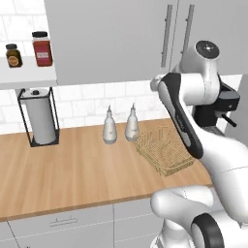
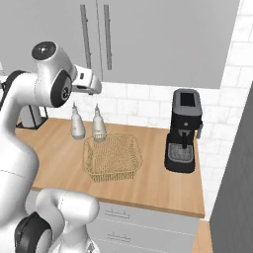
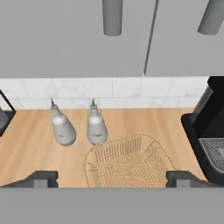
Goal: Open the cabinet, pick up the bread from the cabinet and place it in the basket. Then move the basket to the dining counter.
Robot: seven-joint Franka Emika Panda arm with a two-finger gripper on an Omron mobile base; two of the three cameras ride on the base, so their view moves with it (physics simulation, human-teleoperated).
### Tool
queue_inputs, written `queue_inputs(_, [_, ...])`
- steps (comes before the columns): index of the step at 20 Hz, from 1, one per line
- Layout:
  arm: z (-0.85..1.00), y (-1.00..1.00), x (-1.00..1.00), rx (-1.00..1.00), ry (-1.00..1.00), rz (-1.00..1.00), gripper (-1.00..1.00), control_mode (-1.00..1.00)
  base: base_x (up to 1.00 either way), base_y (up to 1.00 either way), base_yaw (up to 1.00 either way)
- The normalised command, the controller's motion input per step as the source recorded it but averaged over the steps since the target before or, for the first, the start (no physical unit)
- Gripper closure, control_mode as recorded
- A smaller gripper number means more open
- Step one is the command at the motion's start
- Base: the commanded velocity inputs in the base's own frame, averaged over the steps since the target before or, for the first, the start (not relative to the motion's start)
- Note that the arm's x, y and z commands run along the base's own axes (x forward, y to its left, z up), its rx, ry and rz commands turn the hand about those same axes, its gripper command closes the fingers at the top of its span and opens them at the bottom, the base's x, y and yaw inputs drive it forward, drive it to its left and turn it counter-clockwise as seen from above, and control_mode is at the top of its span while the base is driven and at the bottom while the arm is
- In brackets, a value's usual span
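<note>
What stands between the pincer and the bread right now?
The cabinet: both doors are shut, so the bread inside is hidden. The open pincer hangs above the basket, below the door handles.

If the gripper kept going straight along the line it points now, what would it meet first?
Probably the white tiled backsplash just under the closed cabinet, above the basket. The open gripper has nothing nearer, though depth is uncertain.

Grey two-door cabinet, shut, vertical bar handles side by side. Tan open-weave basket, upright on wood worktop below.
</note>
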Motion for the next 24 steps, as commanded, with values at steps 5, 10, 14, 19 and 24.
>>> queue_inputs(5, [0.95, -0.19, 0.06, 0.01, -0.21, 0.0, -1.0, -1.0, 0.0, 0.0, 0.0])
queue_inputs(10, [0.73, -0.12, 0.06, 0.06, -0.16, 0.0, -1.0, -1.0, 0.0, 0.0, 0.0])
queue_inputs(14, [0.09, 0.1, 0.05, 0.05, -0.27, -0.02, -1.0, -1.0, 0.0, 0.0, 0.0])
queue_inputs(19, [0.29, 0.11, 0.14, 0.12, -0.12, -0.06, -1.0, -1.0, 0.0, 0.0, 0.0])
queue_inputs(24, [0.25, -0.03, 0.27, 0.12, -0.02, -0.02, -1.0, -1.0, 0.0, 0.0, 0.0])
